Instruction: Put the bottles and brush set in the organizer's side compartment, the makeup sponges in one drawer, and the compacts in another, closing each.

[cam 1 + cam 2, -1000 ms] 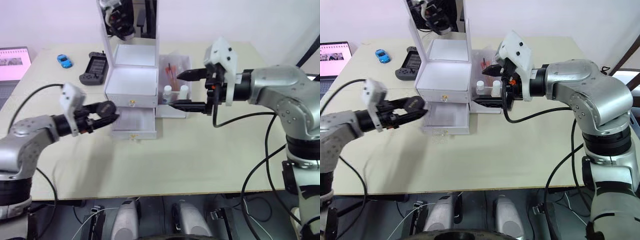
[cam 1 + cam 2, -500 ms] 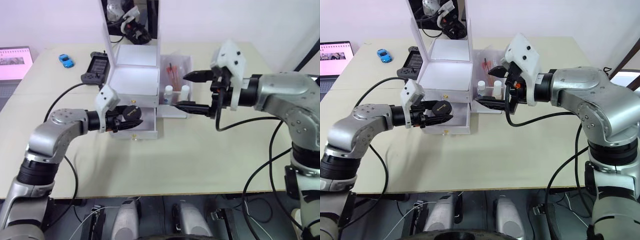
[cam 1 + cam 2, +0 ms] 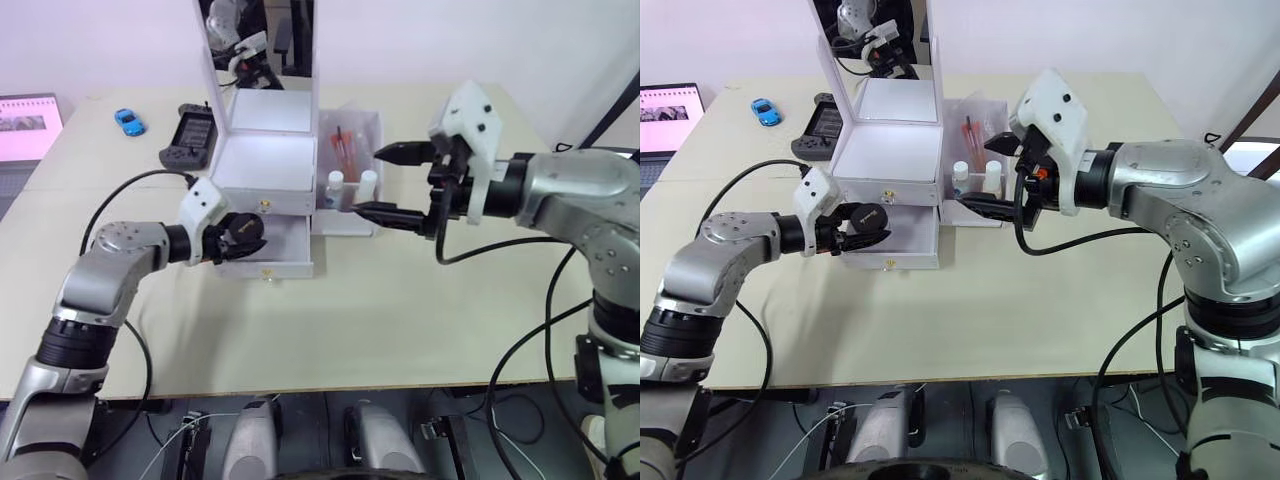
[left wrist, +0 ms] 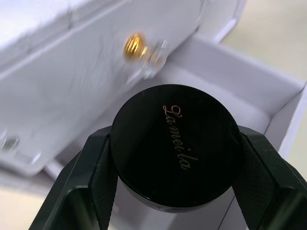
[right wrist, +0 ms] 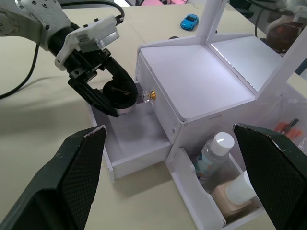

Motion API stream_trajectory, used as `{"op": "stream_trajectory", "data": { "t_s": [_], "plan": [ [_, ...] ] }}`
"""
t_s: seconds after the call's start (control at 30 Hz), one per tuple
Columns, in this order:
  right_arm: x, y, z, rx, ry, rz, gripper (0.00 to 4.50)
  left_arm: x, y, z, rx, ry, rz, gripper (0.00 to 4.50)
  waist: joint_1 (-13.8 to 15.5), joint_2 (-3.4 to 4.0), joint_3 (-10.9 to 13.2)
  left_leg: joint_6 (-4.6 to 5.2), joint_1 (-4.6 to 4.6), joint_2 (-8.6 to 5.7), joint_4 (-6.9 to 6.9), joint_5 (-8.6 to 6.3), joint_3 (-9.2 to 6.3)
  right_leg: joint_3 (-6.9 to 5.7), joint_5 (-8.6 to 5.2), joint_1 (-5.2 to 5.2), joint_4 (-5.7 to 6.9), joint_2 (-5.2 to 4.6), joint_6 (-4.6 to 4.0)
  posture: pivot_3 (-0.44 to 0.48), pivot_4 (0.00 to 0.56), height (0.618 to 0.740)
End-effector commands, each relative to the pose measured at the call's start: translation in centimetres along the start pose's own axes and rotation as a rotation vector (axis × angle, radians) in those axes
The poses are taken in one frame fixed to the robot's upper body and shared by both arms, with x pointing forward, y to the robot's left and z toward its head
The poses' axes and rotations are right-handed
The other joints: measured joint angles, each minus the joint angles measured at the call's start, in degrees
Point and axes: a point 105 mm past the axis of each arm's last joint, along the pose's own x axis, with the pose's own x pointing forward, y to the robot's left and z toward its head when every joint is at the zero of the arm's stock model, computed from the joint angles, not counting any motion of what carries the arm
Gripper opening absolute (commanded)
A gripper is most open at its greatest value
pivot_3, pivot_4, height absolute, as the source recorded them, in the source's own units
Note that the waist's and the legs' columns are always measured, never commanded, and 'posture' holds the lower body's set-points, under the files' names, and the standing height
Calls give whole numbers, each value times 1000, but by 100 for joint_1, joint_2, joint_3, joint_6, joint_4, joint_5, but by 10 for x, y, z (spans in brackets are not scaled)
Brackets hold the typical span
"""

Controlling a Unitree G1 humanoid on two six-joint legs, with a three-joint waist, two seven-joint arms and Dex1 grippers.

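1. The left gripper (image 4: 175, 158) is clamped on a black compact (image 4: 175, 144), holding it over the pulled-out lower drawer (image 5: 132, 143) of the organizer (image 3: 265, 170).
2. The right gripper (image 3: 392, 184) hangs empty, fingers spread, beside the side compartment (image 5: 201, 189), where both bottles (image 3: 352, 186) and the brush set (image 3: 343, 147) stand.
3. The organizer sits toward the beige table's (image 3: 400, 300) far edge; a game controller (image 3: 192, 133), blue toy car (image 3: 129, 121) and laptop (image 3: 28, 120) lie near the far left corner.

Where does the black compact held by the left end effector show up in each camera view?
Left eye view: compact over the open lower drawer.
Right eye view, same spot.
Left wrist view, between the fingers.
Right wrist view, over the drawer.
Shared landmark: the upper drawer's gold knob, beside it.
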Motion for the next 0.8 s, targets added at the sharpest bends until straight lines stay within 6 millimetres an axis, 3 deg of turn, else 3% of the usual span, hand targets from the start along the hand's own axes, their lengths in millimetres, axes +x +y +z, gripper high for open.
{"op": "stream_trajectory", "data": {
  "t_s": [0.03, 0.2, 0.33, 0.63, 0.8],
  "plan": [
    [-6, 1, 13, -50, -38, -14, 4500, -1, -1, 8, 38, -34, 9, 2674, 0, 0, 0, 0, 0, 0, 0, 0, 1, 0, 0, 1, 0, -1, 0, 0, 150, 740],
    [-6, 1, 13, -53, -37, -13, 4500, 1, -2, 6, 40, -34, 13, 2674, 4, 0, 0, 0, 0, 0, 2, 0, 0, 0, 0, 2, 0, -1, 0, 0, 150, 740],
    [-6, 0, 13, -57, -35, -12, 4500, -3, 1, 10, 34, -55, 23, 4479, 3, 0, 0, 0, 0, 0, 1, 0, 0, 0, 0, 1, 1, -1, 0, 0, 150, 740],
    [-10, -3, 10, -62, -26, -7, 4500, -21, 0, 28, 31, -87, -12, 4479, -3, 0, 0, 0, 0, 0, 2, 0, 0, 0, 0, 0, 2, 0, 0, 0, 150, 740],
    [-27, -13, -11, -58, 17, -48, 4500, -45, 8, 30, 12, -98, -9, 4479, 10, 0, 0, 0, 0, 0, 1, 0, 0, 0, 0, 2, 0, -2, 0, 0, 150, 740]
  ]
}}
